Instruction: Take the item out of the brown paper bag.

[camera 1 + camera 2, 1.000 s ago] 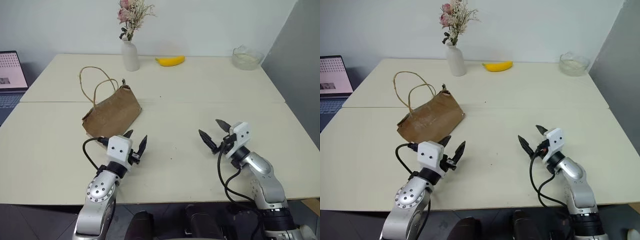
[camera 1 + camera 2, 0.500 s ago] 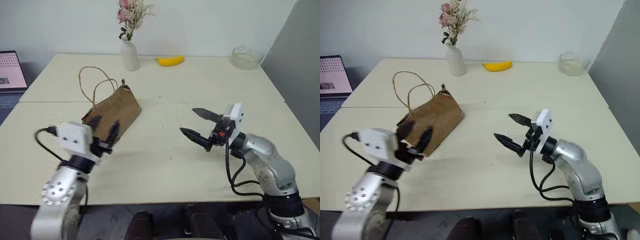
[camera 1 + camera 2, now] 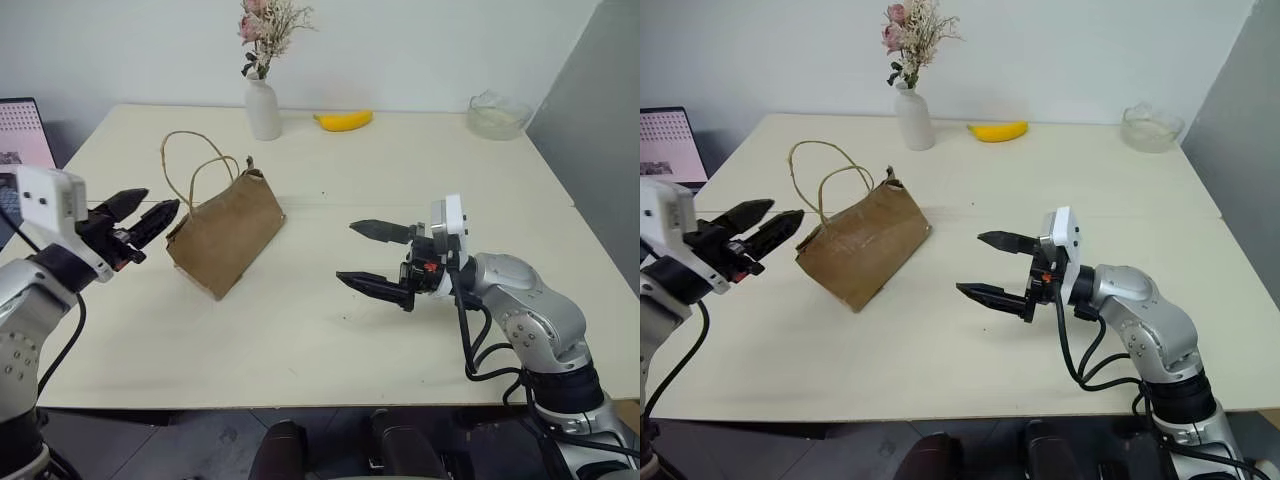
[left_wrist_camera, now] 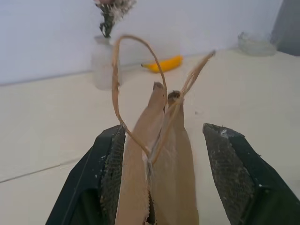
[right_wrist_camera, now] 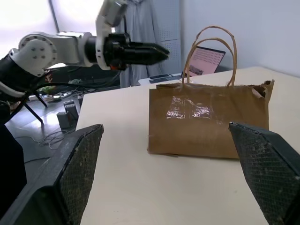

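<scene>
Grippers have swung from the near counter [image 3: 330, 180] edge to flank the brown paper bag [image 3: 228, 233]: left gripper [image 3: 140, 216] part-spread at its end, right gripper [image 3: 372, 256] wide-spread, both empty. Item unseen, presumably inside; approach stage only.

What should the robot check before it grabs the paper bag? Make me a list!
1. Brown paper bag standing on the table: ok.
2. Left gripper open and empty: ok.
3. Right gripper open and empty: ok.
4. Left gripper lined up with the bag's narrow end: ok, fingers either side in the left wrist view.
5. Bag mouth open enough to reach in: not ok, the top is pinched together under the cord handles.
6. Item inside the bag: cannot tell, the paper hides it.
</scene>
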Motion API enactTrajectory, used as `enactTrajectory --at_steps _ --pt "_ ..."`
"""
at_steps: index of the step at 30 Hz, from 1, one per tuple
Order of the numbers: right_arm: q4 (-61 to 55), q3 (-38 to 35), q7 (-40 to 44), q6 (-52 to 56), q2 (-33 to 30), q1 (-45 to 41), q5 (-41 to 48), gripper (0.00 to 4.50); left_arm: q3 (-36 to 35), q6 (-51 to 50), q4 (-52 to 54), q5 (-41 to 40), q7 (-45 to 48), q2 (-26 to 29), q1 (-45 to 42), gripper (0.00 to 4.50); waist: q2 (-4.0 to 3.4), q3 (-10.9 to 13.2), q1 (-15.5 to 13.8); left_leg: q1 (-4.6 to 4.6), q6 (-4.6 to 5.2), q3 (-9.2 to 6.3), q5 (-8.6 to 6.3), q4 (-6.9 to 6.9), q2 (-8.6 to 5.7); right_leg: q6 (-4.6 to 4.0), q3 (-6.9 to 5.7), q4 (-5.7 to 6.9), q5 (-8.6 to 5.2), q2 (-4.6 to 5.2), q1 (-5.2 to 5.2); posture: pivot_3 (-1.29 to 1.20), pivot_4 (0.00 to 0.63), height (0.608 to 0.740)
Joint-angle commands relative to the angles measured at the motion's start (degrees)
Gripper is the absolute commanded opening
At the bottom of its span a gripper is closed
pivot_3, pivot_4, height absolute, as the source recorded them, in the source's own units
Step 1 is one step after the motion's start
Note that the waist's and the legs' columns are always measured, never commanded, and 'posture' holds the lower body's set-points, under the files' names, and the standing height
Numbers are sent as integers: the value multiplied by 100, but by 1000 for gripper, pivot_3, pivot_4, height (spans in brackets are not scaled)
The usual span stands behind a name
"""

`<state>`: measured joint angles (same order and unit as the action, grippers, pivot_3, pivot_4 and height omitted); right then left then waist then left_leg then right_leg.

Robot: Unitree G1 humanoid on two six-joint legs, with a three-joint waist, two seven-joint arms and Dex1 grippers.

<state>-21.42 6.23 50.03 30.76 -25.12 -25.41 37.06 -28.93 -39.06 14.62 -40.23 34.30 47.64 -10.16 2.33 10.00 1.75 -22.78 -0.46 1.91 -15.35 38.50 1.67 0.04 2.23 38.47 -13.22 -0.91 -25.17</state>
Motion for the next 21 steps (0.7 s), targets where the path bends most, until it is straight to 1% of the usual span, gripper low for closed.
enactTrajectory --at_steps 1,4,8,11,15,19,21 --pt "-346 -20 -14 20 -91 -88 12 4500 198 303 -471 248 316 184 -368 2761 1 0 -2 -1 0 1 0 -4 0 -1 0 0 0 0 -3 0 150 740" --pt "-466 -25 -107 54 -121 -53 15 4500 366 455 -888 448 472 201 -669 2761 2 1 -4 -3 -1 -2 1 -8 2 -2 -2 0 -1 1 -7 0 150 740" --pt "-563 -30 -164 99 -144 -27 26 4500 466 444 -1148 565 570 184 -881 2761 2 0 -3 -2 -1 3 1 -9 2 -2 3 0 -1 3 -7 0 150 740" --pt "-593 -31 -187 110 -167 -17 27 4500 472 317 -1212 500 667 158 -967 3349 2 1 -3 -2 -1 3 1 -9 2 -2 3 0 -1 4 -8 0 150 740" --pt "-639 -34 -165 117 -221 22 38 4500 356 177 -1124 372 754 176 -930 4478 2 1 -2 -2 -1 3 1 -9 2 -2 3 0 -1 4 -8 0 150 740" --pt "-643 -14 -141 100 -254 57 32 4500 395 208 -1239 463 781 156 -954 4478 2 1 -2 -2 -1 2 1 -9 2 -2 3 1 -1 5 -7 0 150 740" --pt "-629 11 -124 91 -252 27 27 4500 581 301 -1484 554 832 95 -1200 4478 3 1 -3 -2 -1 2 1 -9 2 -2 2 2 -1 5 -7 0 150 740"
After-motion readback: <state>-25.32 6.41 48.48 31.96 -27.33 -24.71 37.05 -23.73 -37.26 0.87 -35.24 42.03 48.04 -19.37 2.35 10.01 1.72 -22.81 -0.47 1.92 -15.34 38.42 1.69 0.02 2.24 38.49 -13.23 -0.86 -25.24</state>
